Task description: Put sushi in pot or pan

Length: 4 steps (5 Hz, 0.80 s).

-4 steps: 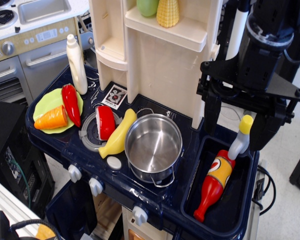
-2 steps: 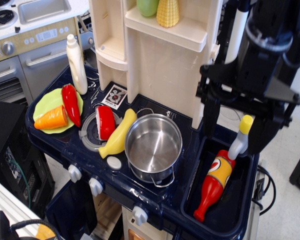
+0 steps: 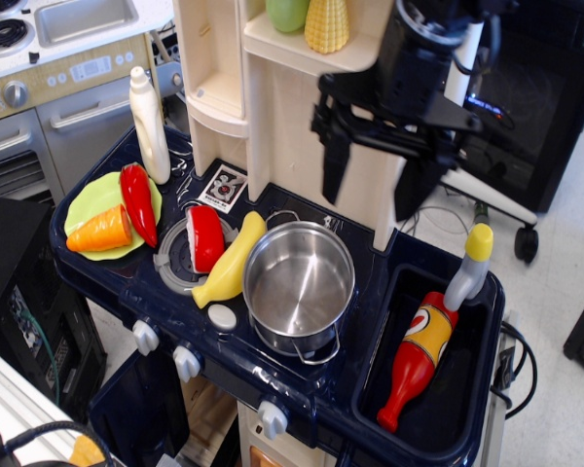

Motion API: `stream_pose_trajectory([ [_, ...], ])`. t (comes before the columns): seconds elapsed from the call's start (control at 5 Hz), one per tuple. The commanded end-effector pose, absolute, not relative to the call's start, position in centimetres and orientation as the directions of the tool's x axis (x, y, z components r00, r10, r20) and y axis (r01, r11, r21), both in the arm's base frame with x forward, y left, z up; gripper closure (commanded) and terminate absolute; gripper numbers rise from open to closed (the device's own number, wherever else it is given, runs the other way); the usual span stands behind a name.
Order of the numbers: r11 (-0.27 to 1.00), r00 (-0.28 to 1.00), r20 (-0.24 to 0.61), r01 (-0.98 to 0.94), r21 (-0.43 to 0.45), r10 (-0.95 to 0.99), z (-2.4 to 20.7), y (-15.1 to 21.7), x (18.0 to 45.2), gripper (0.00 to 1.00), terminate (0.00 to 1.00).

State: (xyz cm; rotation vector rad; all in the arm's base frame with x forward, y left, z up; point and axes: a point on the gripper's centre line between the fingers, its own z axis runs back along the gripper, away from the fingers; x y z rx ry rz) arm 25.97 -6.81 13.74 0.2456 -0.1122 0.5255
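The sushi [image 3: 205,237], red top over a white base, lies on the left burner of the toy stove. The shiny steel pot [image 3: 299,284] stands just right of it, empty, with a yellow banana [image 3: 232,260] between them. My gripper [image 3: 374,180] hangs open and empty in the air, above and behind the pot, in front of the cream shelf unit. Its two black fingers [image 3: 335,172] point down, wide apart.
A green plate [image 3: 93,199] holds a red pepper [image 3: 137,201] and an orange carrot [image 3: 100,231] at the left. A white bottle [image 3: 149,125] stands behind it. A ketchup bottle [image 3: 416,357] and a yellow-capped bottle [image 3: 468,268] lie in the sink [image 3: 472,389] at right.
My gripper has moved left and up, from over the sink to above the pot's far side. Nothing on the stove has moved.
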Motion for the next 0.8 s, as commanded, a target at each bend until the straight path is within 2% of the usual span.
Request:
stream_pose_trajectory([
  [0.0, 0.748, 0.774, 0.360, -0.617, 0.243, 0.522, 14.7, -3.8, 26.1, 0.00, 0.00],
  [0.2, 0.785, 0.803, 0.343, -0.575, 0.229, 0.488, 13.8, -0.7, 25.4, 0.00, 0.00],
  [0.4, 0.780, 0.800, 0.359, -0.577, 0.242, 0.481, 12.7, 1.5, 25.5, 0.00, 0.00],
  [0.6, 0.785, 0.782, 0.396, -0.585, 0.203, 0.481, 10.7, 4.0, 26.2, 0.00, 0.00],
])
